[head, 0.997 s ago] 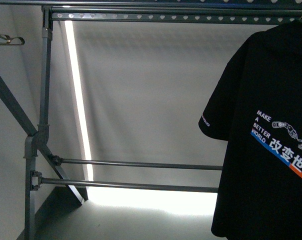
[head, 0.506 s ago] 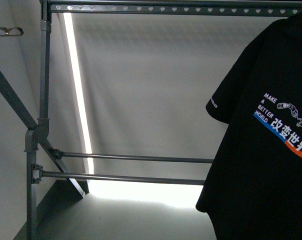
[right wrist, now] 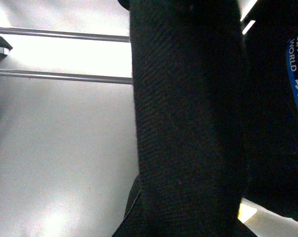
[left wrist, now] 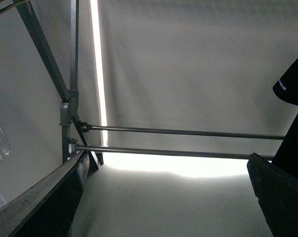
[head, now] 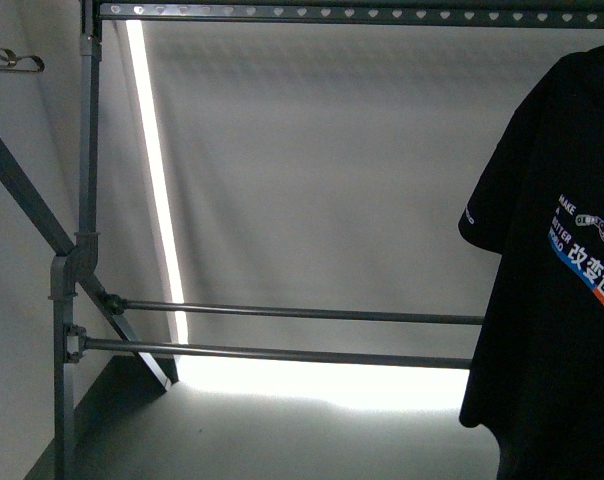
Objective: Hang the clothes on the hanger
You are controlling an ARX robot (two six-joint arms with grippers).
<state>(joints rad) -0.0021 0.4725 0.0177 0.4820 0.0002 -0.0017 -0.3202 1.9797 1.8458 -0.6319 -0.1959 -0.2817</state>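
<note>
**Black T-shirt hangs at the right end of the grey rack**

In the front view the black T-shirt hangs at the right edge of the picture, its top reaching up towards the long top rail of the grey rack, the rail punched with a row of heart-shaped holes. What holds the shirt up lies outside the frame, so whether it hangs from the rail itself cannot be told. One short sleeve sticks out to the left, and the chest print (white "MAKE A BETTER WORLD", Chinese characters, a blue-orange stripe) is partly cut off by the frame edge. The shirt's lower part covers the right ends of the two thin crossbars, which run level across the rack low down. At the left stand the rack's upright post and slanted leg, and a thin wire hanger shows at the far left edge, well apart from the shirt. A pale curtain fills the background, with a bright strip of light beside the post.

The left wrist view shows the left end effector with its two dark fingers set wide apart and nothing between them; the shirt's sleeve is at that picture's edge.

The right wrist view is almost filled by dark fabric close to the lens, with a slice of the print visible. The right end effector itself cannot be made out, so its state cannot be told.
</note>
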